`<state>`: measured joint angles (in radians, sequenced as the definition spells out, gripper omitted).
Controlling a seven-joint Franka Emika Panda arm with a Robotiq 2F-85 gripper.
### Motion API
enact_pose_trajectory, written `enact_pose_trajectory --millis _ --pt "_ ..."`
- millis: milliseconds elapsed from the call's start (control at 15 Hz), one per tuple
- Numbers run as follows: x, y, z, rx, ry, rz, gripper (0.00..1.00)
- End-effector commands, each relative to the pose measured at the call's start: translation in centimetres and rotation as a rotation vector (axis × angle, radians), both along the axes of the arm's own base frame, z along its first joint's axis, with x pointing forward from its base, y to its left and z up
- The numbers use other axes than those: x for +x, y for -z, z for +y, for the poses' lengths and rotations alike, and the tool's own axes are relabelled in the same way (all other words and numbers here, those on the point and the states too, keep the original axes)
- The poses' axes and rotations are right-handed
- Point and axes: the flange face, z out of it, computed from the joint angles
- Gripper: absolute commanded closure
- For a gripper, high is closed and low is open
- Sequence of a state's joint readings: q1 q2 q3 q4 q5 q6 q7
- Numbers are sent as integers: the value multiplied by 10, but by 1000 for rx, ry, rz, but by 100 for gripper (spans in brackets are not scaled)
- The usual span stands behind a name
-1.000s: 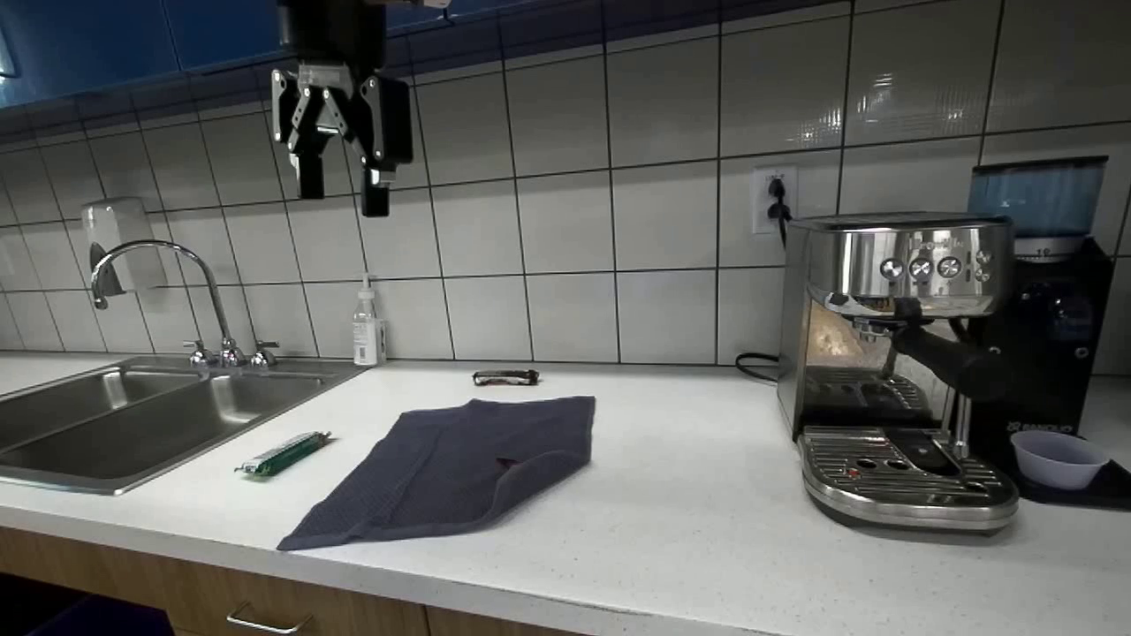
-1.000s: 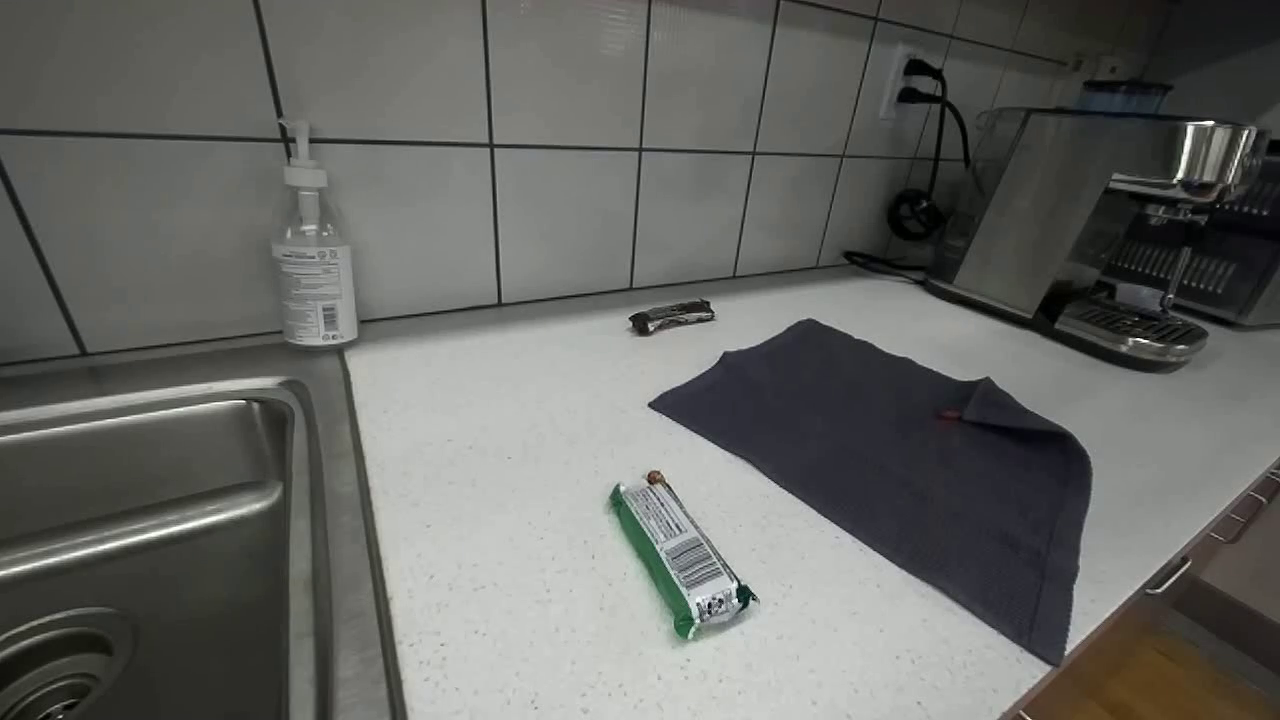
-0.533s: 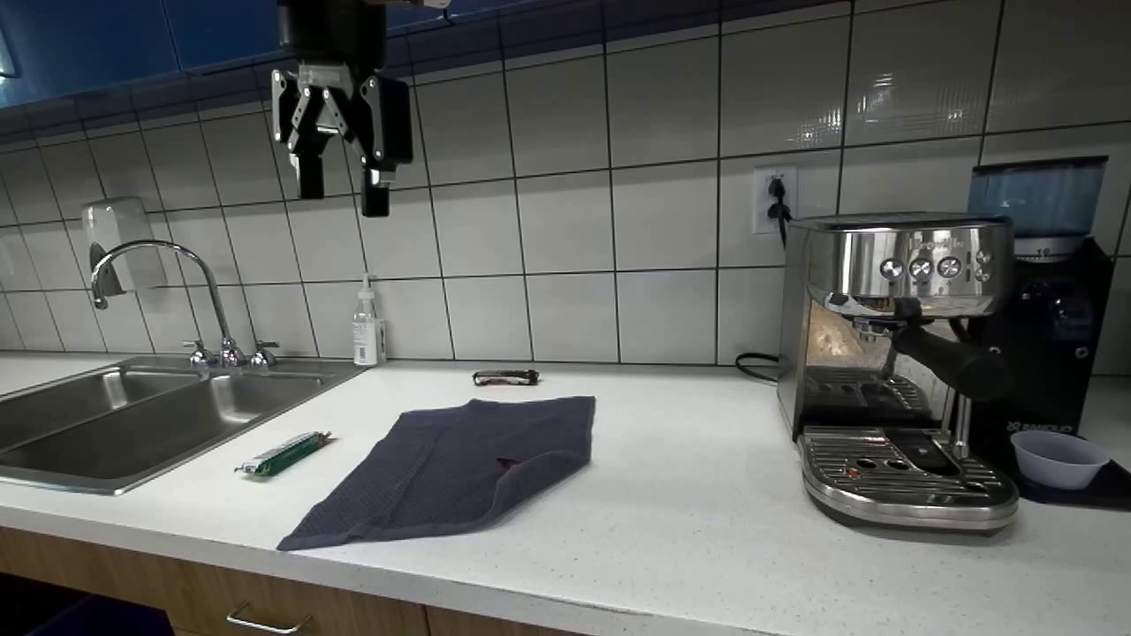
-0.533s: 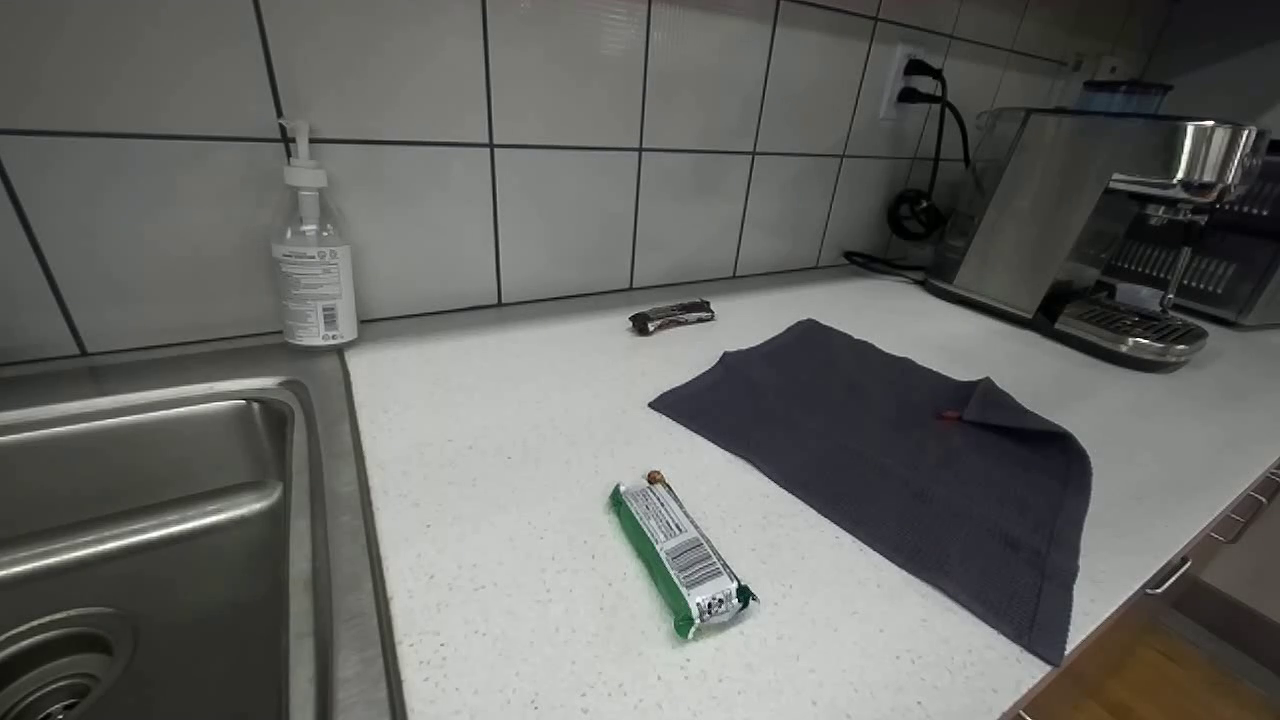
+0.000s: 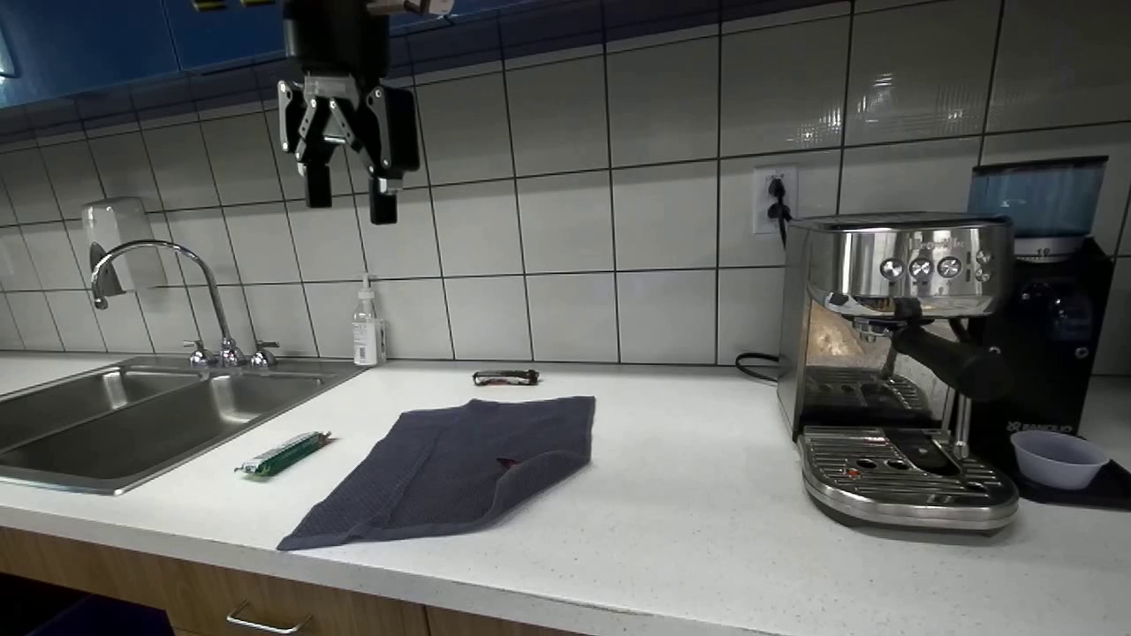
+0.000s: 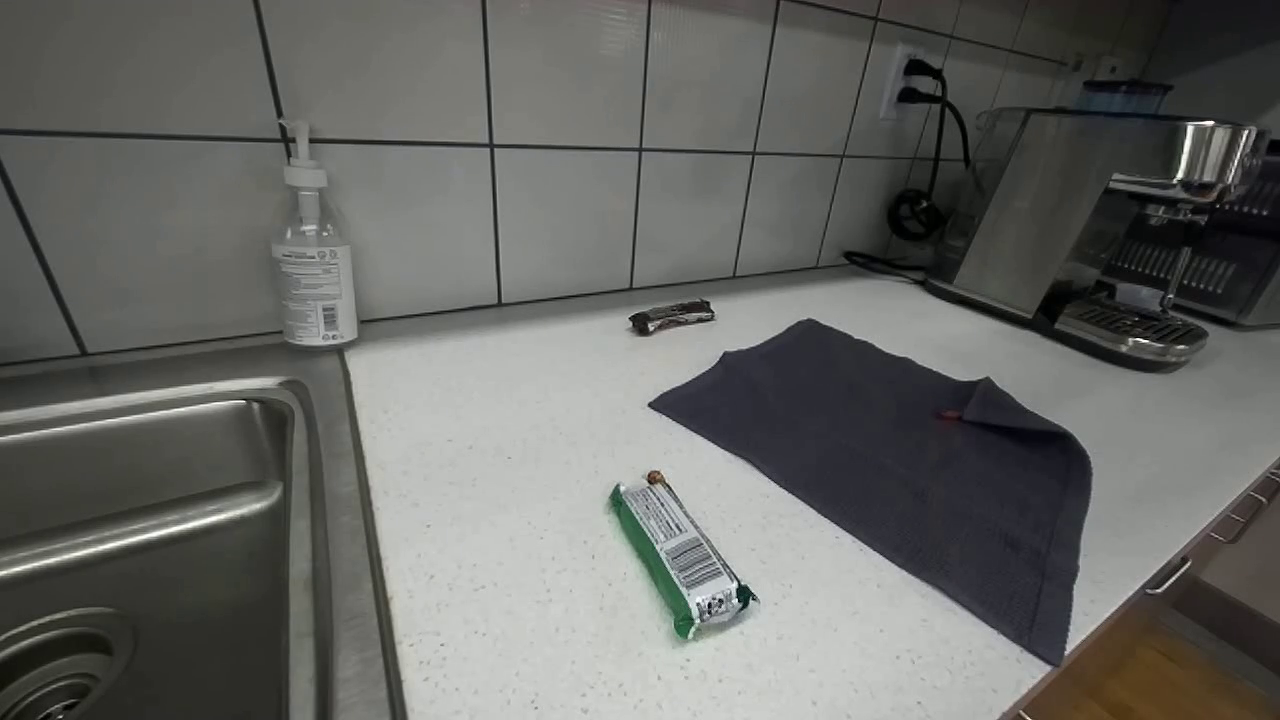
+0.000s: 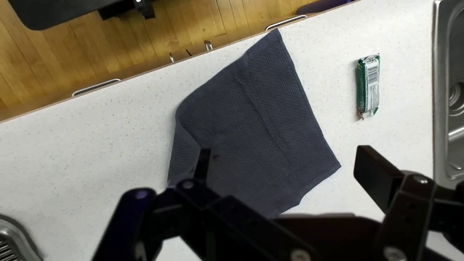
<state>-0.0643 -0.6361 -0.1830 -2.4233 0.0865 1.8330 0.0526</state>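
While the gripper [image 5: 351,200] hangs spread wide and empty, a green-wrapped bar [image 6: 682,560] lies between sink [image 6: 350,560] and towel [image 6: 890,460].

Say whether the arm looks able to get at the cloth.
Probably yes: the jaws hang open and empty above the counter, and nothing visible blocks the way down to the cloth. They would need lowering first.

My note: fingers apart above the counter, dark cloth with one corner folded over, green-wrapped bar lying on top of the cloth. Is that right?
Not quite: the green-wrapped bar isn't on the dark cloth; it lies on the counter between the cloth and the sink, as the wrist view shows. The rest stands: fingers apart above the counter, one cloth corner folded over.
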Motion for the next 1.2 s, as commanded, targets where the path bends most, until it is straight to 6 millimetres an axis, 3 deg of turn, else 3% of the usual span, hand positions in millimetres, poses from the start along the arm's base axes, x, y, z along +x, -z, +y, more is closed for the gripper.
enact_pose_trajectory --millis 0,1133 --pt "-2 10 0 -66 -10 -42 0" --pt "9 74 9 -190 -82 -38 0"
